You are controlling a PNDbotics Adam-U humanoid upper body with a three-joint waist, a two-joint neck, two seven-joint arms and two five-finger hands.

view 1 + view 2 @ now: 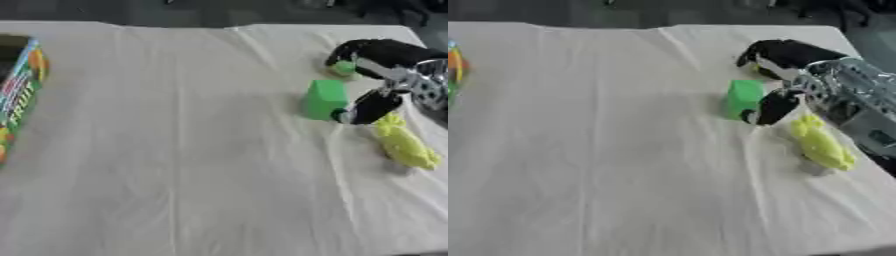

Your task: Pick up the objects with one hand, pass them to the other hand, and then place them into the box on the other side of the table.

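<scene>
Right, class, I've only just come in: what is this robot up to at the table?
The robot's right hand is reaching in from the right, spread around a green block on the white cloth, with the thumb at the block's right side and the fingers beyond it, near a small green thing. The block is not lifted. A yellow object lies nearer, to the right. The colourful box waits at the left edge. The left hand is out of sight.

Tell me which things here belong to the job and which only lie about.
Job: right hand, green block, yellow object, small green thing under the hand, box at the left edge.

Lying about: only the white cloth covering the table.
</scene>
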